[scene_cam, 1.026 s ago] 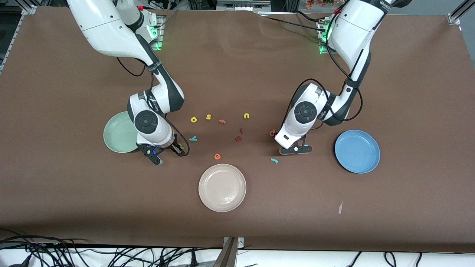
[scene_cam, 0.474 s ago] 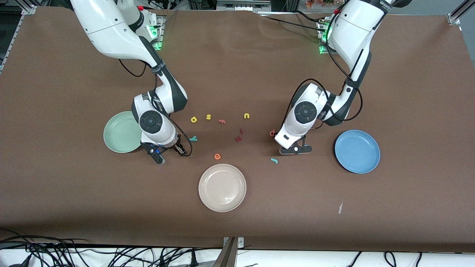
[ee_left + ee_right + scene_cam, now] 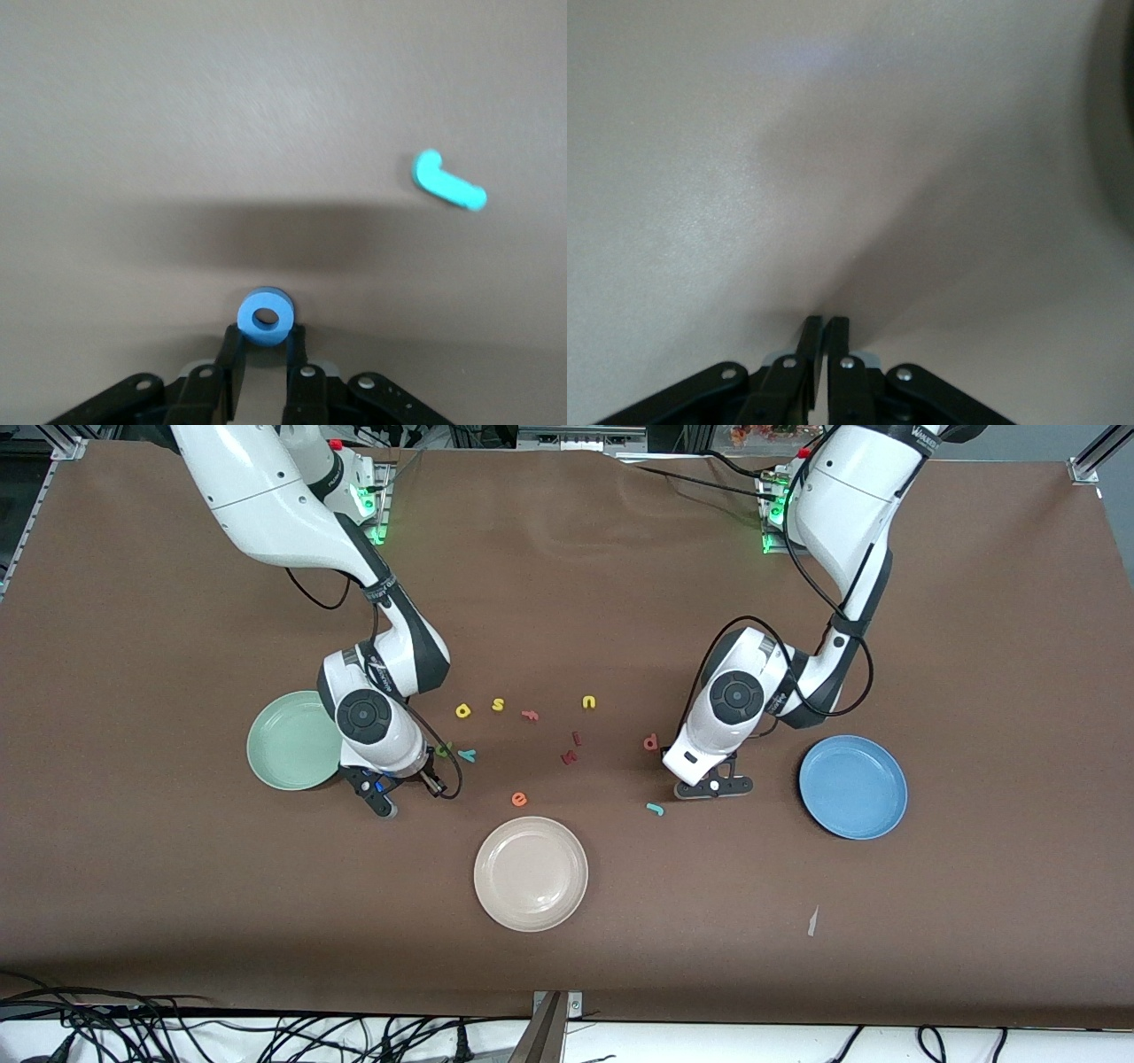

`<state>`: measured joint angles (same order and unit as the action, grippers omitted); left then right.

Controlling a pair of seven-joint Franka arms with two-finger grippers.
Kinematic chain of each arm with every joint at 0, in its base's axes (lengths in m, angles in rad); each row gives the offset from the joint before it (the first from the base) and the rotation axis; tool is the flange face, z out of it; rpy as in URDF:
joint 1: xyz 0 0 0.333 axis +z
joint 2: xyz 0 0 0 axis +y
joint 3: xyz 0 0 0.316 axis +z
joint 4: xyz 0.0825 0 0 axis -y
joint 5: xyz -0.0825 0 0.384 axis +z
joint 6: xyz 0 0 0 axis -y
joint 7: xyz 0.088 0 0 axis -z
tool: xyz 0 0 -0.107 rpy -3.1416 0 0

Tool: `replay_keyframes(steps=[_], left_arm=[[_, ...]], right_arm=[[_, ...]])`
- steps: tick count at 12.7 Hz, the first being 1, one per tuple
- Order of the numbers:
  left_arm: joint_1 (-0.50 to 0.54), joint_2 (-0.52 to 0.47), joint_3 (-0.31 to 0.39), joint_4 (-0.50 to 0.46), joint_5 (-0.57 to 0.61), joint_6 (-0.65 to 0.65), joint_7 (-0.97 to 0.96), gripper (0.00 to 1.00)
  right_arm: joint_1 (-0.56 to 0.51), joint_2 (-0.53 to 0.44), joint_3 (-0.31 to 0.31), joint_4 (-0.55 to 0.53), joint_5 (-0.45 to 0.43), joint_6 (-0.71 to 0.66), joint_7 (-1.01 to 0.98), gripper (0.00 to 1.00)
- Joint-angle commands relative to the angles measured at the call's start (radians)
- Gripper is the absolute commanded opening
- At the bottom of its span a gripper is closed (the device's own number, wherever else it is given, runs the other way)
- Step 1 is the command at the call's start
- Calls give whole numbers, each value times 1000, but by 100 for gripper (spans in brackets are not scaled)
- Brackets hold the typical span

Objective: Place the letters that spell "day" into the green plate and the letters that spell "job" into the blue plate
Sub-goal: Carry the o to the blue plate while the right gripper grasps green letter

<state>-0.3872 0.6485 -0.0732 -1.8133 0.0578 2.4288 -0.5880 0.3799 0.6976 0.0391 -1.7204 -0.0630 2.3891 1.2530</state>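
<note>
"o" (image 3: 265, 319) pinched in left tool (image 3: 263, 352) over counter (image 3: 974, 646) | "j" (image 3: 655, 809) nearby on counter | blue plate (image 3: 853, 786) toward left arm's end | "d" (image 3: 442, 750) near "y" (image 3: 466, 755) by right tool (image 3: 824, 341), closed, empty | green plate (image 3: 288, 741) beside it

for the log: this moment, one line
left gripper: shut on blue o over table | right gripper: shut empty by green plate | olive d: beside teal y

light: bright, even overhead | shadows: soft under arms | wrist views: slightly blurred
</note>
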Motion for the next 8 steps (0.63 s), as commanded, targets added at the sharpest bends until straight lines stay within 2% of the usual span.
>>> replay_keyframes(steps=[1, 3, 4, 5, 6, 8], left_arm=[[57, -55, -5, 26, 34, -94, 54, 16], [106, -85, -7, 61, 20, -192, 173, 16], [132, -101, -5, 61, 20, -211, 236, 16], [163, -108, -5, 60, 20, -232, 320, 15], [194, -112, -5, 61, 20, -264, 420, 15], [261, -115, -3, 60, 31, -303, 598, 15]], right_arm=[[-13, -27, -7, 10, -12, -20, -65, 9], [-26, -29, -5, 13, -6, -45, -75, 10], [-24, -36, 2, 13, 0, -53, -70, 20], [-21, -59, 8, 9, 0, -83, -54, 68], [-19, -78, 11, 7, 0, -121, -41, 100], [-19, -89, 60, -2, 5, -137, 21, 100]])
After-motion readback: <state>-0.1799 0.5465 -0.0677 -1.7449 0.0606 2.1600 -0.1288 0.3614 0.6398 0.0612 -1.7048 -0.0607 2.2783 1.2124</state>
